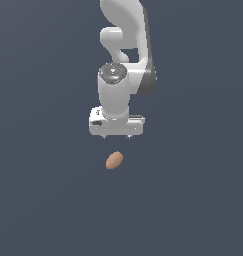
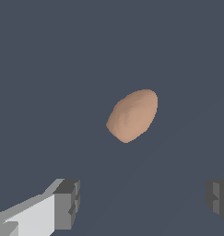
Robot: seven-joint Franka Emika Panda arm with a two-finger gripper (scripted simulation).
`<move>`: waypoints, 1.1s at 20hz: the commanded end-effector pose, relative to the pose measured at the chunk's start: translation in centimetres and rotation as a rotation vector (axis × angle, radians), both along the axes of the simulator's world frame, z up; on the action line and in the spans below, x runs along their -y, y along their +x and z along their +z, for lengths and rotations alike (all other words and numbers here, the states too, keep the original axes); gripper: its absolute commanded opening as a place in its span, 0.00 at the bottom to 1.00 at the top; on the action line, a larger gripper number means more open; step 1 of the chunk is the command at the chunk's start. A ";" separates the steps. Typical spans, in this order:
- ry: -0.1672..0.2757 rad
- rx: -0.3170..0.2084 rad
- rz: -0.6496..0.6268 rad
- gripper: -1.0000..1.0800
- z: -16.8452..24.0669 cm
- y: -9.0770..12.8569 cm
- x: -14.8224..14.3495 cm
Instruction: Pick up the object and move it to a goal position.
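The object (image 1: 114, 160) is a small tan, egg-shaped oval lying on the dark grey surface, just below the white arm in the exterior view. In the wrist view the object (image 2: 132, 115) lies tilted, ahead of the fingers and apart from them. My gripper (image 2: 143, 203) is open, its two grey fingertips (image 2: 67, 203) spread wide with nothing between them. In the exterior view the gripper (image 1: 116, 136) hangs pointing down above the object, its fingers mostly hidden under the white hand.
A plain dark grey surface (image 1: 43, 200) fills both views. The white arm (image 1: 124, 50) rises toward the top of the exterior view.
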State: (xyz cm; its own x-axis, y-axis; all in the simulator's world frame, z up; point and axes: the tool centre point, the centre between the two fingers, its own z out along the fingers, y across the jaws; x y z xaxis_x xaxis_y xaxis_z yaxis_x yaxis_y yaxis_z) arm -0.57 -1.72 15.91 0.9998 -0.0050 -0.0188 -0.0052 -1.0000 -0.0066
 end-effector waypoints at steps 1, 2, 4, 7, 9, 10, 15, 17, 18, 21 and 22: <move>0.001 0.000 0.006 0.96 0.1 0.0 0.0; 0.001 0.000 0.006 0.96 0.1 0.0 0.0; 0.001 0.000 0.003 0.96 0.1 0.0 0.0; 0.001 0.000 -0.013 0.96 -0.1 0.1 0.0; 0.001 0.000 -0.032 0.96 -0.2 0.3 0.1; 0.001 0.000 -0.044 0.96 -0.3 0.4 0.1; 0.001 0.001 -0.121 0.96 -1.0 0.9 0.2; 0.001 0.002 -0.162 0.96 -1.4 1.2 0.3; 0.001 0.002 -0.185 0.96 -1.6 1.4 0.4; 0.000 0.003 -0.262 0.96 -2.4 2.0 0.5; -0.001 0.004 -0.290 0.96 -2.6 2.2 0.6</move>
